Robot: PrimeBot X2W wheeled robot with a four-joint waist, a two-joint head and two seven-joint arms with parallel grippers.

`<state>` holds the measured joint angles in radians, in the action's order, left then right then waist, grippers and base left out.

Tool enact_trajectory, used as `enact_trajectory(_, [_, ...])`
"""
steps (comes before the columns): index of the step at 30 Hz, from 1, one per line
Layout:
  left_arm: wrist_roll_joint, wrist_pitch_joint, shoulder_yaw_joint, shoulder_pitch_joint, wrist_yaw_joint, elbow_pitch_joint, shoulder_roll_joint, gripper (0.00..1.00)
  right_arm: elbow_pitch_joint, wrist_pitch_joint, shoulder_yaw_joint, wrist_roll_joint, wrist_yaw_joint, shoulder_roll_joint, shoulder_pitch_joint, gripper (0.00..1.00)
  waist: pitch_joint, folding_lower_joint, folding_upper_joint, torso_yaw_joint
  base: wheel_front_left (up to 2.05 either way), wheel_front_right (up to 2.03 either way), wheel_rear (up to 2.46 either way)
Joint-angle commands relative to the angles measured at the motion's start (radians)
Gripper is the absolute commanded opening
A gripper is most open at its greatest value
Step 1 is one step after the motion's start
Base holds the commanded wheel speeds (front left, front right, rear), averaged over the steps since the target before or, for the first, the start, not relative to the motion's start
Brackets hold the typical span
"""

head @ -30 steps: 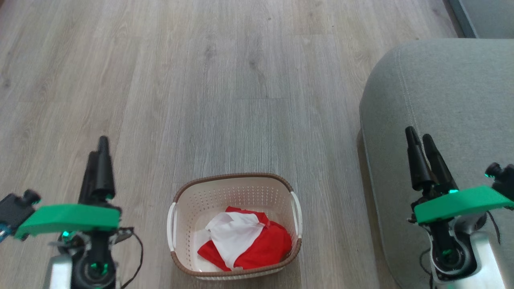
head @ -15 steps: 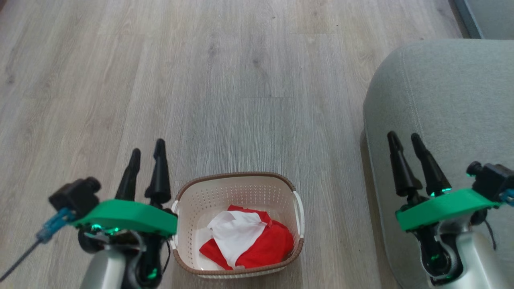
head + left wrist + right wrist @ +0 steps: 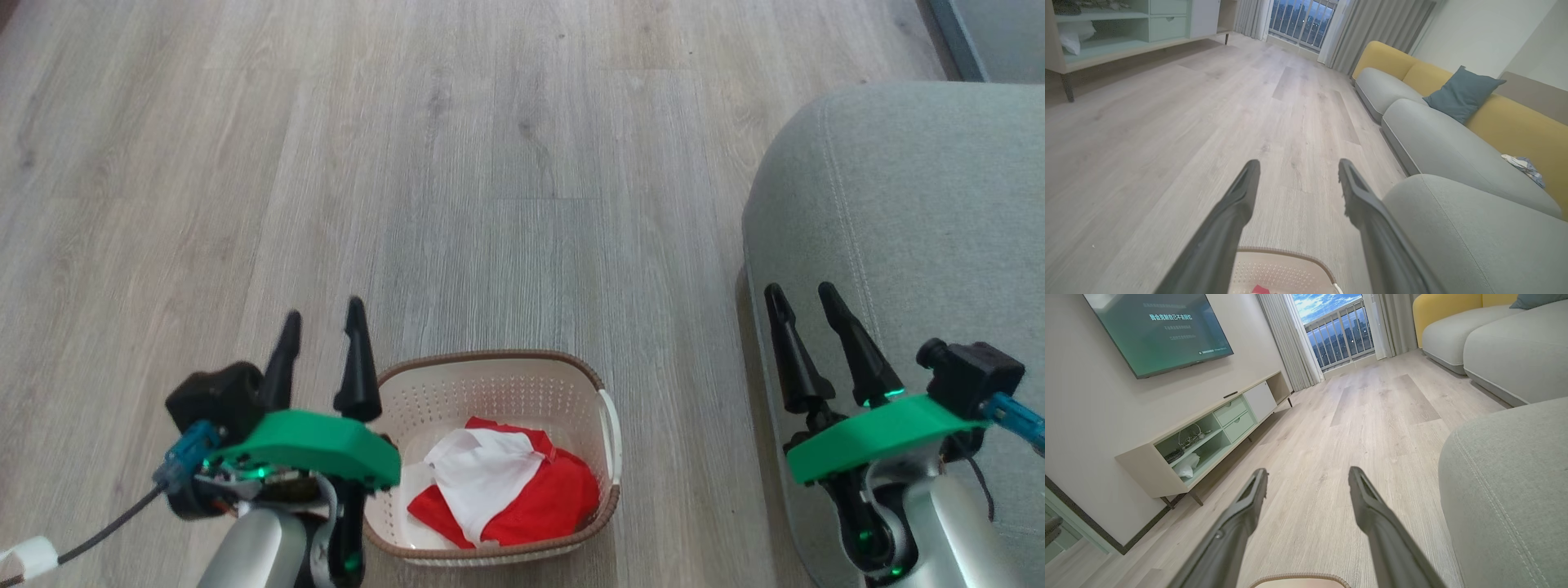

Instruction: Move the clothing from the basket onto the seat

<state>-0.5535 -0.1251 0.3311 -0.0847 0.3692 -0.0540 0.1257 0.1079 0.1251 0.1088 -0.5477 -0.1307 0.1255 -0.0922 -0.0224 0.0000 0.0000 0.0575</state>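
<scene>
The basket [image 3: 490, 358] stands on the wooden floor [image 3: 408, 163], near and central, and the clothing [image 3: 531, 506] lies bunched inside it toward its near right side: red fabric with a large white part [image 3: 482, 478] folded over the top. The left jaws are released and hold nothing, their two dark fingers [image 3: 357, 359] spread apart over the floor just left of the basket. The seat [image 3: 922, 212] is to the right of the basket, with a strip of floor between them. The right jaws are likewise released and hold nothing, their fingers [image 3: 849, 347] spread over the seat's near left edge.
</scene>
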Motion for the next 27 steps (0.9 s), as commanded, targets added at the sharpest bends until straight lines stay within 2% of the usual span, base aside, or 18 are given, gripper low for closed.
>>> enact_trajectory(1, [0.036,-0.016,-0.014,-0.063,0.022,-0.052,0.014,1.0,-0.044,0.015,0.018,0.028,0.0,0.005,-0.052,1.0,0.0,0.0,0.0,0.001,0.0,0.0,0.0])
enact_trajectory(8, [0.131,-0.037,0.023,-0.077,0.127,-0.111,0.036,1.0,-0.052,0.036,0.03,0.058,0.0,0.004,-0.058,1.0,0.0,0.0,0.0,0.004,0.0,0.0,0.0])
enact_trajectory(11, [0.143,-0.046,0.048,-0.073,0.144,-0.111,0.038,1.0,-0.044,0.044,0.039,0.082,0.0,0.006,-0.057,1.0,0.0,0.0,0.0,0.006,0.0,0.0,0.0])
enact_trajectory(14, [0.127,-0.054,0.038,-0.055,0.11,-0.087,0.019,1.0,-0.031,0.053,0.044,0.091,0.0,0.002,-0.053,1.0,0.002,0.0,0.0,0.008,0.0,0.0,0.0])
enact_trajectory(19, [0.131,-0.069,-0.031,-0.021,-0.007,-0.027,-0.033,1.0,0.005,0.068,0.042,0.105,0.0,-0.005,-0.049,1.0,0.004,0.0,0.0,0.011,0.0,0.0,0.0])
enact_trajectory(22, [0.172,-0.078,-0.079,-0.01,-0.075,0.002,-0.055,1.0,0.024,0.077,0.037,0.113,0.0,-0.011,-0.046,1.0,0.005,0.0,0.0,0.012,0.0,0.0,0.0])
enact_trajectory(24, [0.22,-0.084,-0.095,-0.005,-0.102,0.017,-0.062,1.0,0.041,0.083,0.035,0.116,0.0,-0.016,-0.044,1.0,0.006,0.0,0.0,0.011,0.0,0.0,0.0])
enact_trajectory(27, [0.297,-0.092,-0.097,-0.001,-0.116,0.034,-0.068,1.0,0.065,0.092,0.033,0.124,0.0,-0.022,-0.044,1.0,0.006,0.0,0.0,0.01,0.0,0.0,0.0])
